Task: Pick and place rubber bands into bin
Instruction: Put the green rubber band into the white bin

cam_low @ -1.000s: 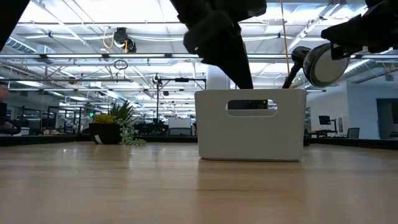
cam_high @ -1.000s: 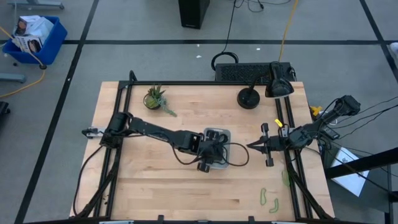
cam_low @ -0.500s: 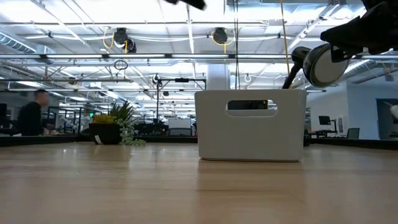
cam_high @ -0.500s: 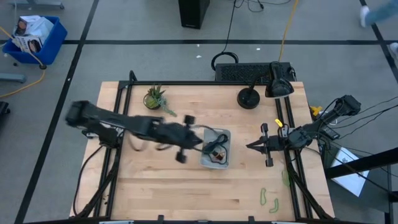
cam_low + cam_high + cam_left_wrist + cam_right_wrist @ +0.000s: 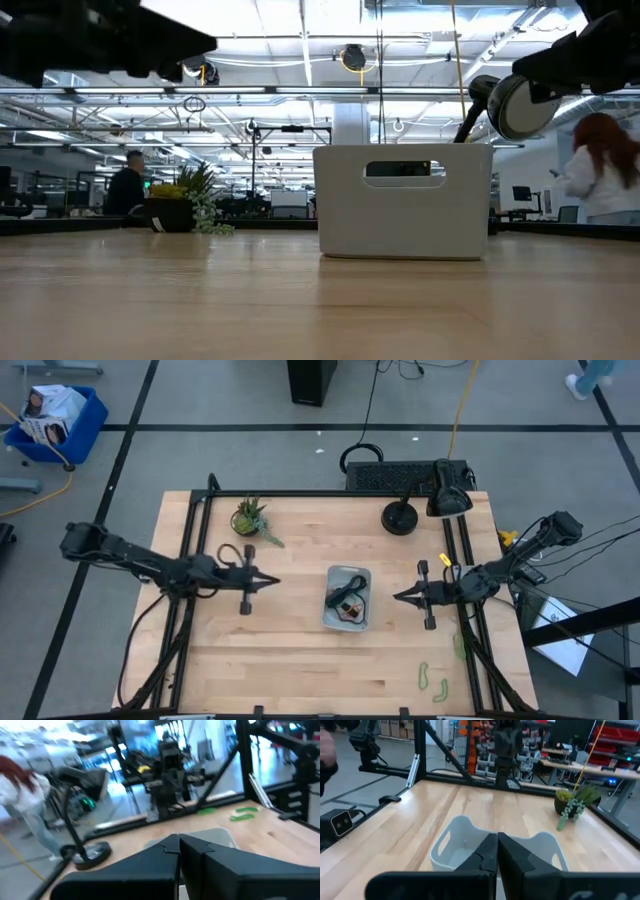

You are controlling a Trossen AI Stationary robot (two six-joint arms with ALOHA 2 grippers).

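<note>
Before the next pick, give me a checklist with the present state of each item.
1. Bin upright in the table's middle: ok.
2. Bands already in the bin, dark and orange-red: ok.
3. Left gripper clear of the bin, fingers shut, nothing held: ok.
4. Right gripper beside the bin, fingers shut, nothing held: ok.
5. All bands collected: not ok; green rubber bands lie near the table's front right corner.
6. Other loose bands elsewhere: cannot tell.
</note>
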